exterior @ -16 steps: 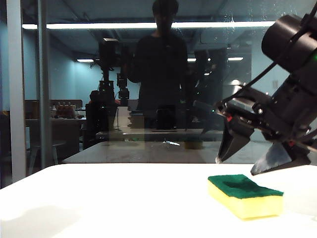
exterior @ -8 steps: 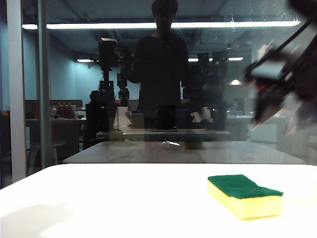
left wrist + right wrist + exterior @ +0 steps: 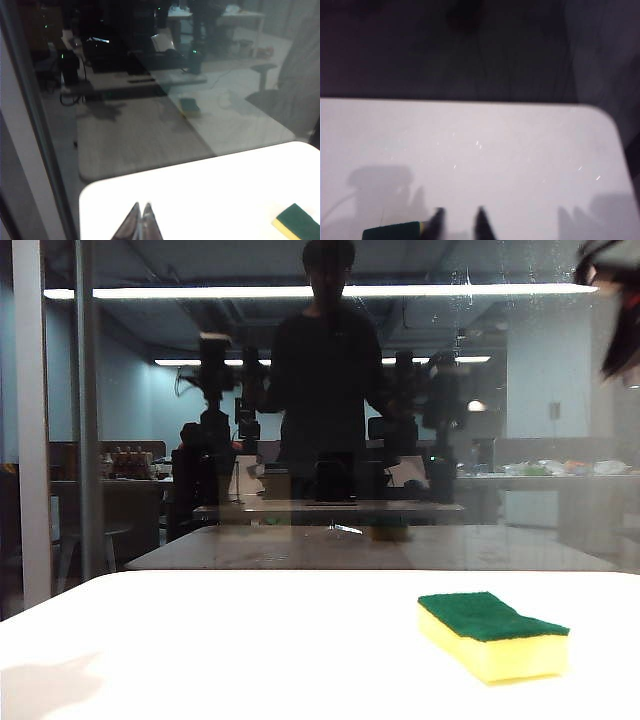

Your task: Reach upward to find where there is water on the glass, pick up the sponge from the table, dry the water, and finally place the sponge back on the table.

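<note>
The sponge [image 3: 493, 634] lies flat on the white surface [image 3: 250, 650], green scouring side up and yellow foam below, toward the right of the exterior view and near the front edge. Nothing touches it.

Behind the surface stands the glass [image 3: 330, 420], dark and full of reflections: a standing person, the robot's arms and a long ceiling light. A grey frame bar [image 3: 30, 430] runs up its left side. Faint whitish specks of water [image 3: 468, 280] show high on the pane, right of the middle, close to the reflected light.

The right end effector [image 3: 459, 225] is raised well above the surface. In the exterior view only a dark, blurred part of that arm shows at the top right corner. From its wrist camera, its two dark fingertips [image 3: 436, 223] stand a little apart with nothing between them, and the sponge's green edge shows just beside them, far below.

The left end effector [image 3: 139, 223] is held high above the surface, pointing level toward the glass, its fingertips pressed together and empty. The sponge sits well apart from it.
</note>
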Action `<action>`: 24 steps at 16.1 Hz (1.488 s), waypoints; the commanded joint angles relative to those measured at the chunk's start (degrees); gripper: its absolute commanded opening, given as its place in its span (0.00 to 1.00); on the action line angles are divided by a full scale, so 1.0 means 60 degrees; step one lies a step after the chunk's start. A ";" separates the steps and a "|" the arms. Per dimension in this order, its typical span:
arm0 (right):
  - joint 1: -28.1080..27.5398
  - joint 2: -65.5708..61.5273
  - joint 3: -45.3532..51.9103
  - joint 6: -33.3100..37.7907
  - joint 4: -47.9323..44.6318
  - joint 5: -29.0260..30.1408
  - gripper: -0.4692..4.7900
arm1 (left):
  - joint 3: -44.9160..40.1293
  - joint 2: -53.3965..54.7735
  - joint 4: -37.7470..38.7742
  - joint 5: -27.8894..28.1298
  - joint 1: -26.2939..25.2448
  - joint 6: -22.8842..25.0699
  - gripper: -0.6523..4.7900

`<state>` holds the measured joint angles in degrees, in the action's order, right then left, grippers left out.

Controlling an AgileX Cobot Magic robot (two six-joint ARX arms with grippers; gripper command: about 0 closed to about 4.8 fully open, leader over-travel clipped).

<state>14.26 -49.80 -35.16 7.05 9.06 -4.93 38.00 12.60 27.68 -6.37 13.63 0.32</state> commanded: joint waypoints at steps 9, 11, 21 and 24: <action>-0.1723 0.1829 -0.0004 -0.0543 0.1264 0.0426 0.08 | -0.2116 -0.1330 -0.1239 0.1322 -0.0015 0.0127 0.11; -0.2036 0.2164 0.0004 -0.0539 0.1483 0.0754 0.08 | -0.2342 -0.1330 -0.1497 0.1359 -0.0015 0.0178 0.11; -0.2299 0.4076 0.1027 -0.0539 0.1974 0.1137 0.08 | -0.2954 -0.1330 -0.2208 0.1566 -0.0324 0.0743 0.11; -0.2299 0.4819 0.1541 -0.0543 0.1993 0.1144 0.08 | -0.3151 -0.1326 -0.2514 0.1443 -0.1126 0.0882 0.11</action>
<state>0.47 -21.80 -26.55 3.95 21.78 1.67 19.51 4.60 13.74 2.79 8.19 5.56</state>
